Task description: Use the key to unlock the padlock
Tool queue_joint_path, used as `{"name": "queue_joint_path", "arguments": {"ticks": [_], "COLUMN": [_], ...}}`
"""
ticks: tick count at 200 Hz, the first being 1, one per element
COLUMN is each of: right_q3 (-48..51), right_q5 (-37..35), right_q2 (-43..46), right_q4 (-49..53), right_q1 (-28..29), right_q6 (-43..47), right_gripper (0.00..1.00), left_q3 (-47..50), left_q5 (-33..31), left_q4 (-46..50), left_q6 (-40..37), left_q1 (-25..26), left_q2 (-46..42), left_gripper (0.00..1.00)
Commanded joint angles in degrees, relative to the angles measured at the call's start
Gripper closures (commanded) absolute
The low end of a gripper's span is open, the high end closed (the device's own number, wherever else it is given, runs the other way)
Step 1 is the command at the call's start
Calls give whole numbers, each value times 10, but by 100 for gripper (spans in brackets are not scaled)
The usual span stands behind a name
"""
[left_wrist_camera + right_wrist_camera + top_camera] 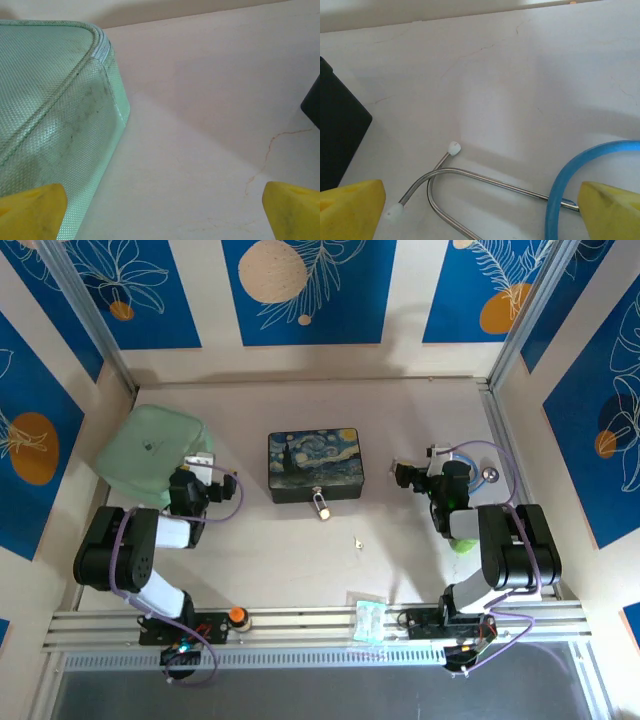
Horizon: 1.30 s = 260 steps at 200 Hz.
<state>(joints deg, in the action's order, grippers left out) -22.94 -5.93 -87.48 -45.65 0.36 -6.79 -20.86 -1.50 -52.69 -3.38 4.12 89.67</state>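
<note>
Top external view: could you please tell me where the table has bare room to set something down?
Bare: the far strip behind the starry-night painted box, and the near patch between the left arm and the tiny silvery key. Crowded: by the brass padlock and around the blue-tubed stethoscope.

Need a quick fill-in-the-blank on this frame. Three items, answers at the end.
1. The key lies to the padlock's ____.
2. The left gripper and the right gripper are both ____.
3. The stethoscope by the right gripper has a ____ tube.
Missing words: right; open; blue.
</note>
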Motion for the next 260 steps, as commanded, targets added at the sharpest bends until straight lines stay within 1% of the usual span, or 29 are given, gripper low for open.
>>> {"name": "queue_joint_path", "arguments": {"ticks": [1,100,112,126,249,260], "right_q3": [-11,-11,-11,-10,-10,-11], "right_q5": [8,8,7,8,8,19], "right_q2": [3,3,3,3,4,5], "right_q4": [-6,-6,-6,-6,-7,-5], "right_q1": [-3,-3,-3,-3,-3,-4], "right_q6": [12,12,12,12,12,16], "right_gripper": [1,1,1,1,1,1], "left_q3": [-8,-7,-5,2,2,2], "left_q5": [11,11,-28,-52,-52,-52], "left_q4": [-8,-8,-14,-28,-27,-28], "left_q6": [-1,1,12,20,21,21], "left_q1": [-3,-3,-3,-3,-3,-3], "left_q2": [-1,-1,-1,0,-1,-2], "left_gripper": [1,0,0,0,1,1]}}
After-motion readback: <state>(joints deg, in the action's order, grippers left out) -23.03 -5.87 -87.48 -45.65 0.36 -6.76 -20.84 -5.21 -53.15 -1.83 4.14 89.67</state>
